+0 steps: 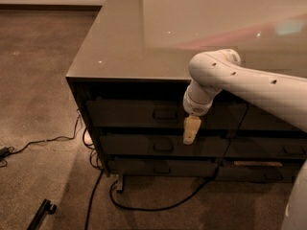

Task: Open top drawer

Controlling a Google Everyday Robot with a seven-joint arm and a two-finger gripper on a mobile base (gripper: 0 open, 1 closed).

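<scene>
Arm (249,83) reaches in from the right over the cabinet (129,47), wrist bent down. Gripper (192,130) hangs pointing at the floor in front of the drawer fronts. It's just right of the top drawer (124,113) pull (165,113), a bit lower, tip over the seam w/ the mid drawer (134,145). Clenched or released? Released. Touching the front? Can't tell from this angle.

Top drawer sits right under the tabletop in the left stack, front level w/ the ones below, so it looks closed. Bottom drawer (144,167) under that, also in. Right stack (268,119) is partly hidden behind the arm.

On the floor, a black cable (148,208) loops out from under the cabinet, more cable (43,142) trails off left, and a small black bar (42,212) lies bottom left.
</scene>
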